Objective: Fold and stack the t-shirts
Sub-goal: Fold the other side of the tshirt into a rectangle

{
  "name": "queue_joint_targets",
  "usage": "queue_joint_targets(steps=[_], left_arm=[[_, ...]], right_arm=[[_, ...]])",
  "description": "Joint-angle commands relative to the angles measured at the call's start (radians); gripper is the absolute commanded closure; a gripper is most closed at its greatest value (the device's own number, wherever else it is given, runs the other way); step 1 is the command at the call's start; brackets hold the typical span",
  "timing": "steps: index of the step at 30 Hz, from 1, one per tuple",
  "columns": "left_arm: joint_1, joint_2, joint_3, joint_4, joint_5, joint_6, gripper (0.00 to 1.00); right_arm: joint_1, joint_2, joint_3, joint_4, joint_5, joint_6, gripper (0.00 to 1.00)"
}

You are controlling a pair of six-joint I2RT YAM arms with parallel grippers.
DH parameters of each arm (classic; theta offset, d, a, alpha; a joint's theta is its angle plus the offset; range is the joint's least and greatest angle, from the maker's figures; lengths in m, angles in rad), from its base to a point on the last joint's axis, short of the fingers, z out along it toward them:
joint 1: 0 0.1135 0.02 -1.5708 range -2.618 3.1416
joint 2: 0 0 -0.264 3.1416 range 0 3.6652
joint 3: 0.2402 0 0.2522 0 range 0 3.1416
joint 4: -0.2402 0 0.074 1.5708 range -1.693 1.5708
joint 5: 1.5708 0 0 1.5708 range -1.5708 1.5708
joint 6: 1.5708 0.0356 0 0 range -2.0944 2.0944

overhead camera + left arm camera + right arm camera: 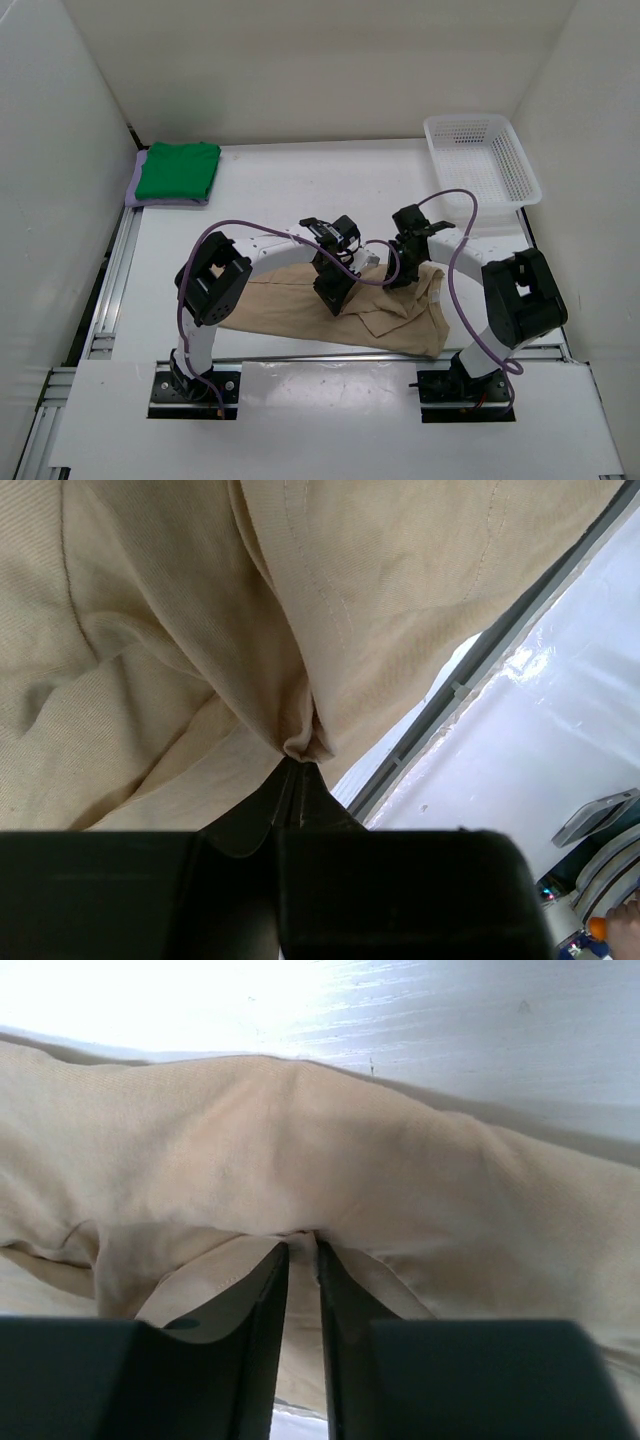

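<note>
Here the tan t-shirt (290,300) lies rumpled on the table (300,190) near its front edge, between the two arms. The left gripper (298,775) is clamped tight on a bunched fold of it. The right gripper (303,1260) pinches its far edge, jaws nearly together. A folded green t-shirt (178,170) rests on a lavender garment (131,190) at the far left corner.

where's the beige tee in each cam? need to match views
Top external: beige t-shirt lies at the table's near edge, under the left hand and right hand.
Left wrist: beige t-shirt fills the top and left, bunched at the left hand.
Right wrist: it spans the middle, pinched by the right hand.
Shared landmark: those two pinched folds.
</note>
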Motion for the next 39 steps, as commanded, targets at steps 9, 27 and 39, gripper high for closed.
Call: queue_joint_targets(steps=[9,27,39], left_arm=[[0.010,-0.040,0.041,0.001,-0.032,0.005,0.87],[0.041,0.063,0.318,0.024,-0.265,0.005,0.87],[0.032,0.164,0.374,0.024,-0.376,0.005,0.87]], right_arm=[[-0.004,-0.216,-0.063,-0.072,0.070,0.045,1.00],[-0.032,-0.615,-0.243,-0.174,0.252,0.232,1.00],[-0.106,-0.348,-0.102,-0.097,0.339,0.145,1.00]])
